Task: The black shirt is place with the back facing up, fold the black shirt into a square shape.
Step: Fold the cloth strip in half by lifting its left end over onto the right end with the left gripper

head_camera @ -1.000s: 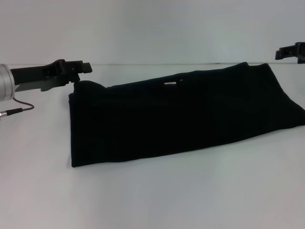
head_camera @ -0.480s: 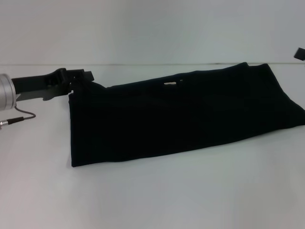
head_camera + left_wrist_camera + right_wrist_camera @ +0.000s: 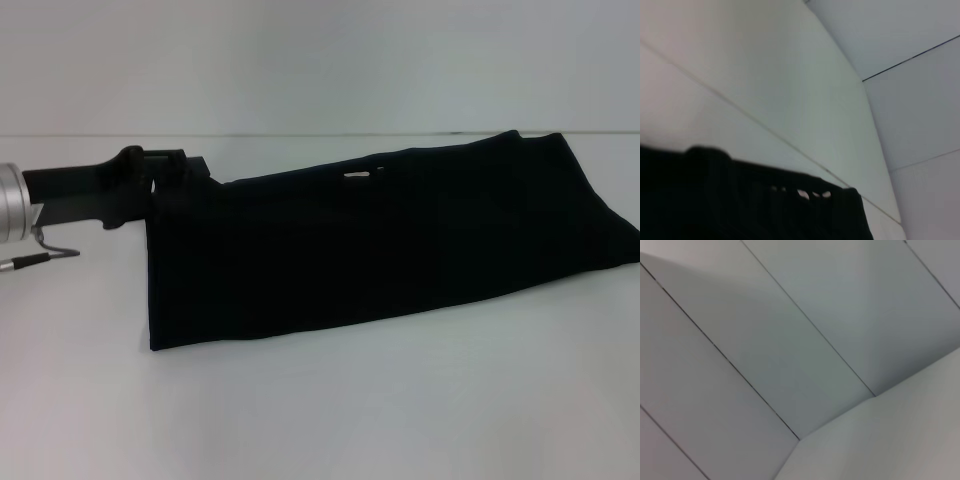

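- Jaws of my left gripper (image 3: 195,163) sit at the far left corner of the black shirt (image 3: 380,245), dark against dark cloth, so I cannot tell whether they stand wide, narrow, or already pinch fabric.
- My left wrist view shows the shirt's far edge close beneath the camera, with a few small bright gaps in it near the neckline, but none of my own fingers.
- My right gripper is nowhere in sight; its wrist view shows only pale wall panels, so I judge that arm is still moving away from the shirt.
- That shirt lies on the white table (image 3: 320,410) as a long band, already doubled over lengthwise by the look of it, running from the left corner by my jaws out toward the right, with its right end slightly farther back.
- Risk, as I judge it: if I catch only the top layer at this corner, the layers would part on lifting and the fold would skew.
- Another risk: carrying the left end across with one arm alone may drag the whole band, since nothing pins the shirt's right end.
- A thin cable (image 3: 45,255) trails beside my left arm, left of the shirt; it could snag as I sweep.
- Nothing else lies near the shirt to block the fold.
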Available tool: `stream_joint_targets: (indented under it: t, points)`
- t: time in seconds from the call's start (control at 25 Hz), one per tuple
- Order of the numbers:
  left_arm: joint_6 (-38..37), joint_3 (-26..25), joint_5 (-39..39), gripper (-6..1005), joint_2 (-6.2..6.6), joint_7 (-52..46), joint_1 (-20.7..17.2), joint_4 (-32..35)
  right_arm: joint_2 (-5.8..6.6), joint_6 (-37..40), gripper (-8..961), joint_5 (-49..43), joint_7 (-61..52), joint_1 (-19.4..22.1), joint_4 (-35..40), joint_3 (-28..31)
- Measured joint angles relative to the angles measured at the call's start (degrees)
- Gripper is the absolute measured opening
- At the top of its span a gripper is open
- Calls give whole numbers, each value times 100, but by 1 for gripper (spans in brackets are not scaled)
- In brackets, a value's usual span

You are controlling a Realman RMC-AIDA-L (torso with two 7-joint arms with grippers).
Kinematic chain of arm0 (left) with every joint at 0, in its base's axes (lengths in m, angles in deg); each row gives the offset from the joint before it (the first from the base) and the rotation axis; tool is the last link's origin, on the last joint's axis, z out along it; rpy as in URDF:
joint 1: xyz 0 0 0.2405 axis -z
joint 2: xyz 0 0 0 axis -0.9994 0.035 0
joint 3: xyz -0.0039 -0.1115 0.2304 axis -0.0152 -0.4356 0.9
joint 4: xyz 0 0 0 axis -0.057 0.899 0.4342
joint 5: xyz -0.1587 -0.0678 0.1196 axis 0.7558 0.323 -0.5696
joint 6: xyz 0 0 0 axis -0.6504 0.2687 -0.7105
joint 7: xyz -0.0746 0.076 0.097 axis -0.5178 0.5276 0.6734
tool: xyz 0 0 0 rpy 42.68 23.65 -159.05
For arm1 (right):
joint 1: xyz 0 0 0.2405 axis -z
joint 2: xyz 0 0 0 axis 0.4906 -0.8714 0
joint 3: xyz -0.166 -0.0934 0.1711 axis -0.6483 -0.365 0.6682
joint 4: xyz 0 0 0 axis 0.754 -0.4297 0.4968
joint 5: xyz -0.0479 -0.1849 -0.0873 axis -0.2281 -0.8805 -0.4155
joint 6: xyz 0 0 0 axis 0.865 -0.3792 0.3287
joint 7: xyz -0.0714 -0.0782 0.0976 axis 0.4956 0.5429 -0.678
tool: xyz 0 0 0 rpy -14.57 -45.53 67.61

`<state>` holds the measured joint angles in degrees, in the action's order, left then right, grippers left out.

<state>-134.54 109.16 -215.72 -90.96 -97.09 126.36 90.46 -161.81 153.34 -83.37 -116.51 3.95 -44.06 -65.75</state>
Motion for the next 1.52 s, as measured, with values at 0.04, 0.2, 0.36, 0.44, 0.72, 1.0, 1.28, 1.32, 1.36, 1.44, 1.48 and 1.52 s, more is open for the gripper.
stream_joint_targets:
  t: [0.04,0.2,0.36,0.44,0.72,1.0,1.28,1.32,1.36,1.44,1.48,1.52]
  points:
    - [-104,-36,-8,551,0,-108,-42,-2,7,13,764,4,3,-32,11,1]
    - [-686,-452,-12,551,-10,-496,-267,-3,22,46,760,14,165,-178,64,6]
    - [-1054,-800,-14,552,-74,-838,-534,-17,29,38,758,31,431,-301,64,12]
    - [-1117,-850,-20,552,-118,-959,-690,-67,29,29,758,38,466,-347,63,13]
    - [-1013,-969,-320,552,-181,-1083,-1011,-445,73,70,759,60,697,-388,42,11]
    - [-926,-1037,-456,552,-238,-1055,-1182,-649,-162,255,759,324,1569,-254,-196,224]
    - [-553,-1028,-546,551,-310,-1108,-1204,-941,-186,135,758,319,1601,-286,-219,236]
    - [-444,-1026,-546,551,-321,-1096,-1216,-1022,-181,128,758,313,1601,-297,-220,236]
    - [-369,-1030,-541,551,-327,-1088,-1225,-1071,-175,122,758,310,1600,-305,-220,235]
    - [-179,-1040,-513,551,-349,-1078,-1261,-1187,-167,111,758,305,1587,-313,-220,229]
    - [-126,-1040,-504,551,-357,-1077,-1275,-1217,-163,108,758,304,1578,-314,-220,227]
    - [-61,-1041,-497,551,-374,-1077,-1296,-1238,-161,106,758,303,1568,-314,-220,226]
